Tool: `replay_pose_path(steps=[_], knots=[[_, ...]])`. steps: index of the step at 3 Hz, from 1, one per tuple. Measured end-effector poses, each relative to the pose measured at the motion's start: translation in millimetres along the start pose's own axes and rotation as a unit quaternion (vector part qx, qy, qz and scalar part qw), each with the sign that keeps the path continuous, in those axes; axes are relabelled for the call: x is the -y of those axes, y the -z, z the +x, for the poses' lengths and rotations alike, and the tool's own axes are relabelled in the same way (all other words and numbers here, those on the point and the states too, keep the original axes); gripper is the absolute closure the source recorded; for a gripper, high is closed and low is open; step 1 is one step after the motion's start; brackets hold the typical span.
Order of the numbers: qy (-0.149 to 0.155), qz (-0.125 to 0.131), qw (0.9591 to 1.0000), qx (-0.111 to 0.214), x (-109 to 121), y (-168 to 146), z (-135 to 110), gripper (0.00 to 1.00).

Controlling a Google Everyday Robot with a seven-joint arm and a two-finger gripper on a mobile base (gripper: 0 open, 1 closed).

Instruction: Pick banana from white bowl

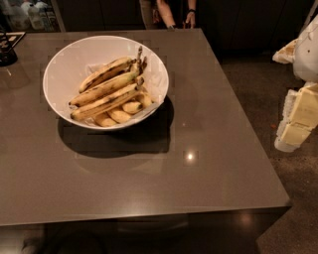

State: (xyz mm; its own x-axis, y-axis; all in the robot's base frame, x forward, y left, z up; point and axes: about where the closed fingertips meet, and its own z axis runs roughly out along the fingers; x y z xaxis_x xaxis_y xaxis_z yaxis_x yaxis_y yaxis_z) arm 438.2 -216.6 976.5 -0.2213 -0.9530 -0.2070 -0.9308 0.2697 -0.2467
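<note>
The white bowl [64,64] stands on the back left part of the grey table [198,163]. Several long, slender yellow bananas [102,89] with brown-black streaks lie across it side by side, dark stems [139,57] pointing to the back right. A few short stubby bananas [120,115] lie under them at the bowl's front. My gripper [298,119], a cream-coloured blocky shape on the white arm [307,49], hangs at the right edge of the view, beyond the table's right edge, over the floor and far from the bowl. It holds nothing that I can see.
A person [174,12] stands behind the table's far edge. A black object [7,49] sits at the table's far left corner, with bottles [30,12] behind it. Dark speckled floor [258,84] lies to the right of the table.
</note>
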Motion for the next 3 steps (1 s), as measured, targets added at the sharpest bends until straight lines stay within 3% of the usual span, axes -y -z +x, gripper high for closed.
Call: replay_pose_path(steps=[2,3], knots=[[0.002,-0.003,1.0000,-0.001,1,1,-10,0.00],[0.014,-0.016,0.9997,-0.009,1,-1,-35,0.00]])
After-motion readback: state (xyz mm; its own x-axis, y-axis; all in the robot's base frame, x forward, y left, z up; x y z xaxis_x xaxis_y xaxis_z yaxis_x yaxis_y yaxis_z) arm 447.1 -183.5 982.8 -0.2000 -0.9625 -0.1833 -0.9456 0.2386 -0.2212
